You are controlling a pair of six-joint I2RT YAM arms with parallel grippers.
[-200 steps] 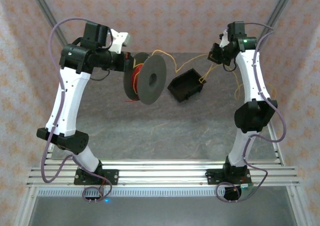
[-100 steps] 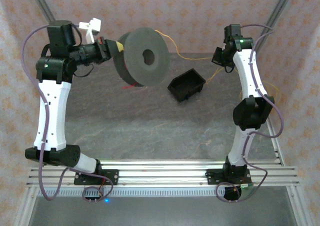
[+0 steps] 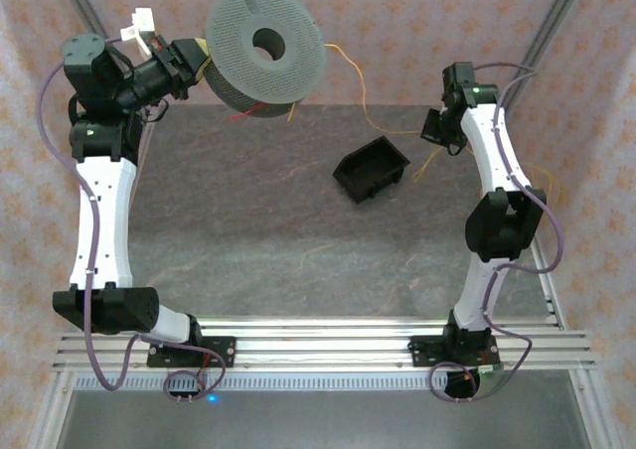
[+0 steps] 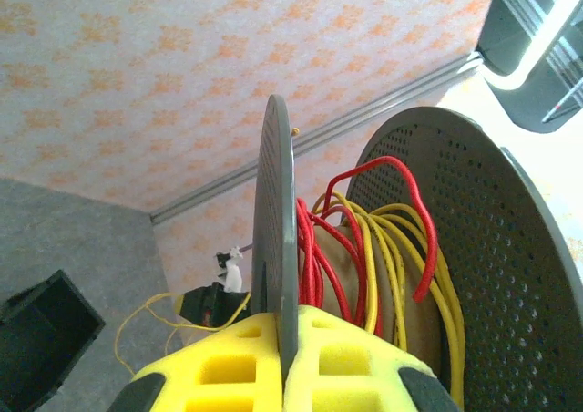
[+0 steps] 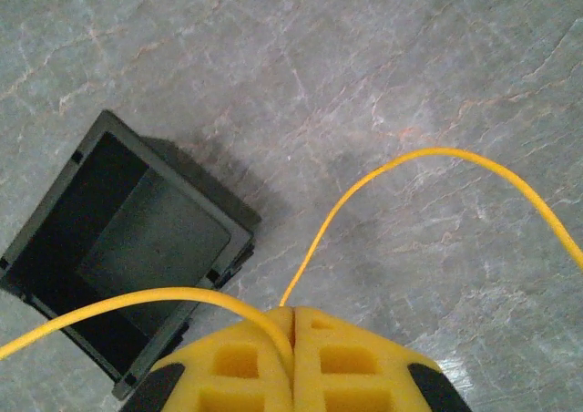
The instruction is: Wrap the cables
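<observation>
Left gripper [image 4: 284, 362]: pads pressed together on the near flange of the grey spool [image 3: 298, 62], which is held high at the back left with its face tipped up (ready to take turns, I'd guess).
Cables [image 4: 372, 266]: red and yellow loops sit loosely round the spool's core, and one yellow strand runs off to the right.
Right gripper [image 5: 293, 334]: pads closed, pinching that yellow strand above the table [image 5: 437, 84] beside the black bin [image 5: 137, 239]. It is likely guiding the line, which hangs slack.

Cables [image 4: 364, 248] yellow, red — spool [image 3: 234, 32] grey
</observation>
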